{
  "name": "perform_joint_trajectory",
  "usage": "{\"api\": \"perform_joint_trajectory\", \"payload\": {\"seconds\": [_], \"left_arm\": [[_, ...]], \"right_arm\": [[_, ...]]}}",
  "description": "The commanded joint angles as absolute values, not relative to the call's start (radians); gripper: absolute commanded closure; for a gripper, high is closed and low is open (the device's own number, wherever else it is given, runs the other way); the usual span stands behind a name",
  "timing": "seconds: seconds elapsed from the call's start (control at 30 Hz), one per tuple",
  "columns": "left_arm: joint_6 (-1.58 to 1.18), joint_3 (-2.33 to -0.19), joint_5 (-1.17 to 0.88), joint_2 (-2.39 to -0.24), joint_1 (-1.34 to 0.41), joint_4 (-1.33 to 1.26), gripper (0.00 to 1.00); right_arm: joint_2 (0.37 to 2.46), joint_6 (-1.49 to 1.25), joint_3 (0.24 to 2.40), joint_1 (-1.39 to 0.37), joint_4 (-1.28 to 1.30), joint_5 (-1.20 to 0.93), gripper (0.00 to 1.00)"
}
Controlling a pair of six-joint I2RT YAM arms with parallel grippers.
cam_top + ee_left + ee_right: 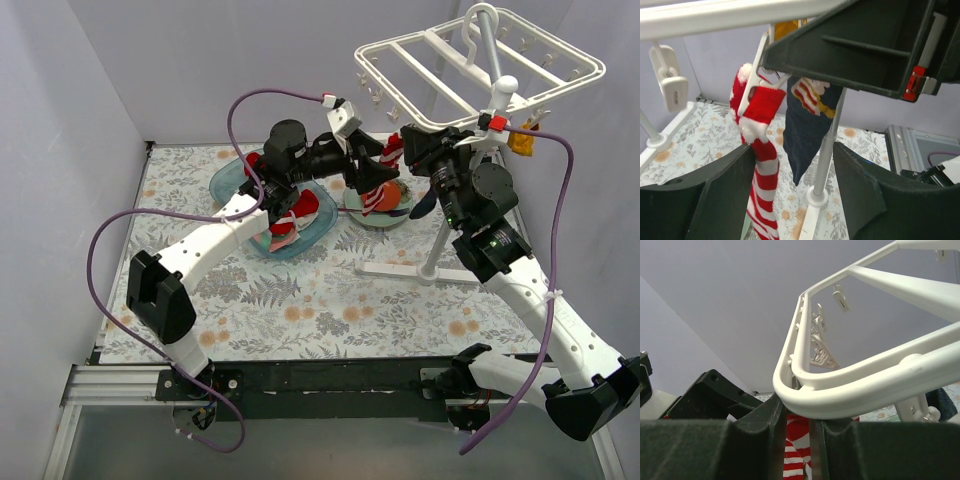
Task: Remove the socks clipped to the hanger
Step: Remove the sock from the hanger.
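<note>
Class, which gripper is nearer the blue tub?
Left. The left gripper hangs just right of the tub, by the striped sock; the right gripper is farther right, at the hanger rim.

Fern-and-flower patterned tablecloth (320,300), blue translucent tub (226,181) toward its far left, green plate (375,224) just beside it (a red-orange round thing (397,192) on top), white pole stand (436,240), pale lavender walls (60,120)

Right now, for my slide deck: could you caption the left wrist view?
Open left gripper faces a striped sock and a navy sock hanging from the white hanger.
</note>
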State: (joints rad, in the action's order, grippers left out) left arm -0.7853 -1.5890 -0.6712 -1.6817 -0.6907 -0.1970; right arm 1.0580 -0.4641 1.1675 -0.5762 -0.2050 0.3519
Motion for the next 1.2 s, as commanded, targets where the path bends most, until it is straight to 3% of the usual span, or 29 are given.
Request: {"api": "perform_joint_trajectory", "payload": {"seconds": [0.0,0.1,0.13,0.2,0.23,0.33,0.37,0.47,0.57,0.8,1.17], "left_arm": [[-0.791,-1.624,-0.54,-1.709,-0.709,-0.282,0.42],[-0.804,-1.641,-0.513,-1.735,-0.716,-0.29,0.51],[-0.802,-1.641,-0.496,-1.739,-0.719,-0.293,0.61],[-0.807,-1.646,-0.474,-1.744,-0.724,-0.291,0.7],[-0.808,-1.646,-0.468,-1.743,-0.724,-0.29,0.83],[-0.811,-1.652,-0.465,-1.74,-0.724,-0.275,0.92],[-0.818,-1.654,-0.469,-1.74,-0.724,-0.273,0.93],[-0.828,-1.667,-0.498,-1.732,-0.724,-0.252,0.95],[-0.842,-1.7,-0.528,-1.735,-0.724,-0.204,0.96],[-0.896,-1.79,-0.56,-1.766,-0.724,-0.104,0.97],[-1.005,-1.835,-0.598,-1.79,-0.724,-0.046,0.97]], "right_arm": [[1.051,-0.479,1.181,-0.58,-0.207,0.299,0.8],[1.051,-0.485,1.178,-0.58,-0.209,0.299,0.8],[1.051,-0.485,1.178,-0.58,-0.209,0.298,0.8],[1.046,-0.485,1.175,-0.58,-0.209,0.302,0.8],[1.045,-0.483,1.174,-0.58,-0.209,0.305,0.79],[1.032,-0.474,1.163,-0.58,-0.207,0.302,0.62],[1.026,-0.468,1.158,-0.58,-0.209,0.298,0.49],[0.991,-0.443,1.121,-0.58,-0.209,0.293,0.29],[0.933,-0.431,1.039,-0.58,-0.221,0.29,0.19],[0.807,-0.385,0.882,-0.58,-0.222,0.244,0.14],[0.839,-0.379,0.721,-0.58,-0.38,0.212,0.1]]}}
